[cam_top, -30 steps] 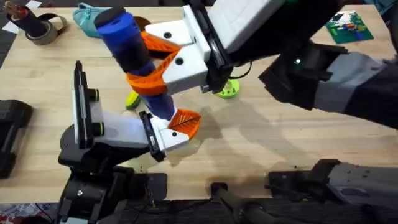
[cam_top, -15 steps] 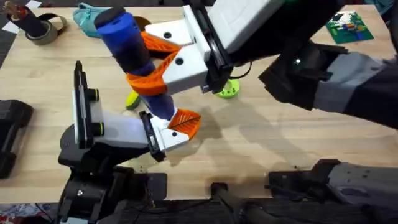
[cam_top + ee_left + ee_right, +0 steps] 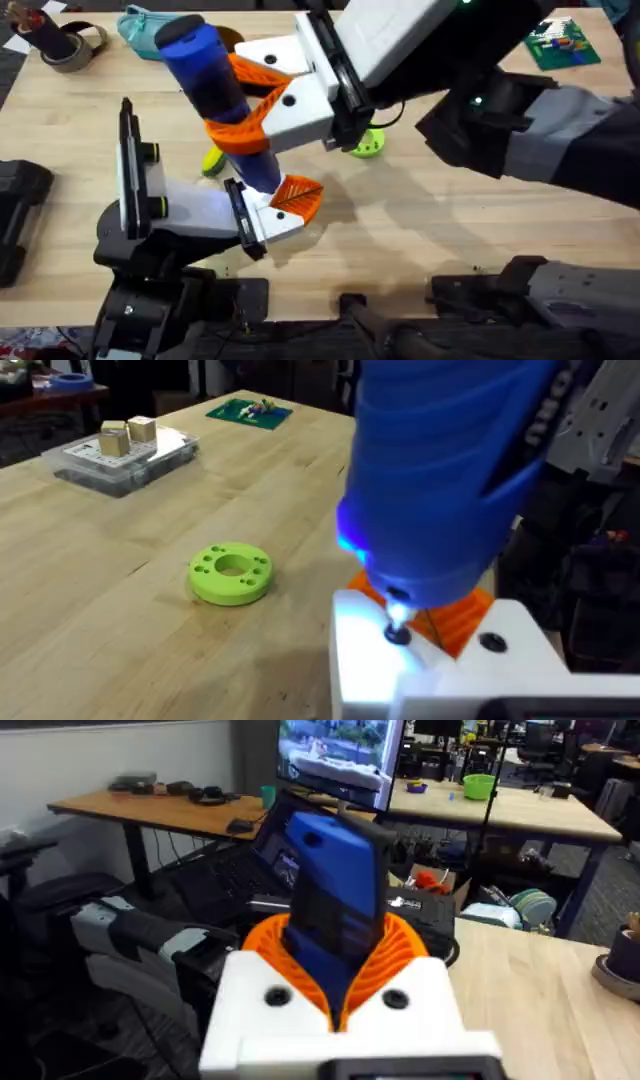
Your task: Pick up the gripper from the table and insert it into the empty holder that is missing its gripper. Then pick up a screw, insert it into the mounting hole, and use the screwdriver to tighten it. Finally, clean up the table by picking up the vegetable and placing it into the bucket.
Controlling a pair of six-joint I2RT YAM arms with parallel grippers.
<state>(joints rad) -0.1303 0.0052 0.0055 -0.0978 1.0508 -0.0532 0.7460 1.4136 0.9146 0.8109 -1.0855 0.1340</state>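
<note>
My right gripper (image 3: 243, 125) reaches across from the upper right and is shut on the blue screwdriver (image 3: 205, 75), which leans with its cap toward the back left. In the right wrist view the screwdriver (image 3: 335, 885) stands between the orange pads (image 3: 395, 955). Its metal tip (image 3: 398, 630) presses down on the white front of my left gripper (image 3: 283, 205), with a blue glow at its lower end. The vegetable (image 3: 212, 161) lies on the table just behind, half hidden by the screwdriver. A sliver of the bucket (image 3: 229, 39) shows at the back.
A round green disc with holes (image 3: 366, 143) (image 3: 231, 572) lies right of centre. A teal pouch (image 3: 140, 25) and a tape roll (image 3: 72, 46) are at the back left. A green board (image 3: 560, 45) lies back right, a clear box (image 3: 125, 455) to its left.
</note>
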